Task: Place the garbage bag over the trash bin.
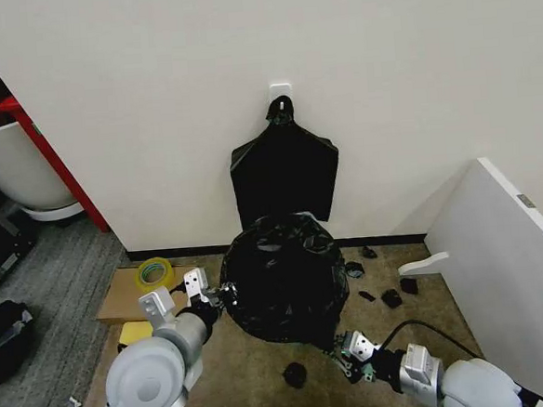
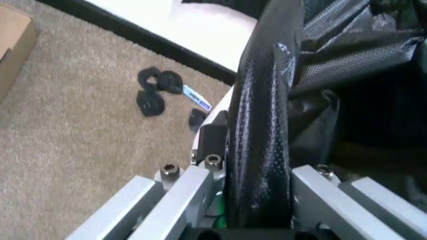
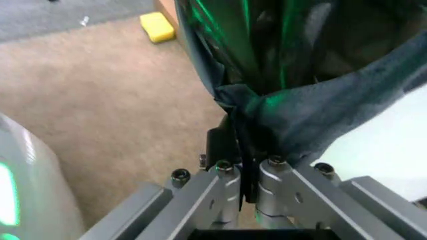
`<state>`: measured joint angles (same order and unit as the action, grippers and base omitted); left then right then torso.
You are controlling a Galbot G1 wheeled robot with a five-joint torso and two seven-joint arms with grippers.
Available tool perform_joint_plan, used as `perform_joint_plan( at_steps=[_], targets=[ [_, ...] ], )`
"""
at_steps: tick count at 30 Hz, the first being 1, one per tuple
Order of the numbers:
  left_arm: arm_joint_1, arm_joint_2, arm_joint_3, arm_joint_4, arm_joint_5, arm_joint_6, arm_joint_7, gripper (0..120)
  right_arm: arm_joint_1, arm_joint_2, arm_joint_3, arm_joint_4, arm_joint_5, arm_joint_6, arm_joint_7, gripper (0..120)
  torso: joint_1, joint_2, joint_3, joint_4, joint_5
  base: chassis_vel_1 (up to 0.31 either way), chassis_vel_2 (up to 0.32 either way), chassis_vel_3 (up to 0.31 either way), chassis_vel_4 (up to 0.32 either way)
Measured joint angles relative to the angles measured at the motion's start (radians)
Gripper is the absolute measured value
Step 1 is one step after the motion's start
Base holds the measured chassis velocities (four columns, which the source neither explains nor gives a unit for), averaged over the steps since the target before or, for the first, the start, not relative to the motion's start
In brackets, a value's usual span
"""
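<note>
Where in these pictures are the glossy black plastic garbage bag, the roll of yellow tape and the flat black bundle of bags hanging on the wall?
glossy black plastic garbage bag [image 1: 286, 282], head view, crinkled front
roll of yellow tape [image 1: 152, 272], head view, ring
flat black bundle of bags [image 1: 284, 179], head view, middle

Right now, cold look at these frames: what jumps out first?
The garbage bag, a glossy black mound on the carpet at centre, draped over the trash bin, whose cream-white wall peeks out below the plastic in the right wrist view. The left gripper pinches the bag's edge on one side and the right gripper on the other, both shut on plastic. Behind, a flat black bundle of bags hangs on the wall.
</note>
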<state>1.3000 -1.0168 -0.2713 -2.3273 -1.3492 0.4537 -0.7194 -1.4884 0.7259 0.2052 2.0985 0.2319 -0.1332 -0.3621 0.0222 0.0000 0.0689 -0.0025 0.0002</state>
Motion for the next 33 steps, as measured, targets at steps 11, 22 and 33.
perform_joint_plan(
  at_steps=[11, 22, 33],
  targets=[
    [0.02, -0.009, -0.019, -0.012, -0.013, 0.003, -0.005, 1, -0.013, 0.008, -0.005, 0.006, -0.009, -0.001, 0.033, 1, 0.0, 0.0, 0.0, 0.0, 0.0, 0.0, 0.0, 0.0, 0.0],
    [0.011, -0.012, -0.044, 0.027, -0.001, -0.03, -0.002, 1, -0.052, -0.018, 0.032, 0.033, 0.034, 0.077, -0.033, 37, 0.0, 0.0, 0.0, -0.0001, -0.0001, 0.0, 0.0, 0.0, 0.0],
    [0.021, 0.012, -0.071, 0.06, 0.093, -0.067, 0.06, 1, -0.112, -0.03, 0.089, 0.105, 0.15, 0.165, -0.114, 81, 0.0, 0.0, 0.0, 0.0, 0.0, 0.0, 0.0, 0.0, 0.0]
  ],
)
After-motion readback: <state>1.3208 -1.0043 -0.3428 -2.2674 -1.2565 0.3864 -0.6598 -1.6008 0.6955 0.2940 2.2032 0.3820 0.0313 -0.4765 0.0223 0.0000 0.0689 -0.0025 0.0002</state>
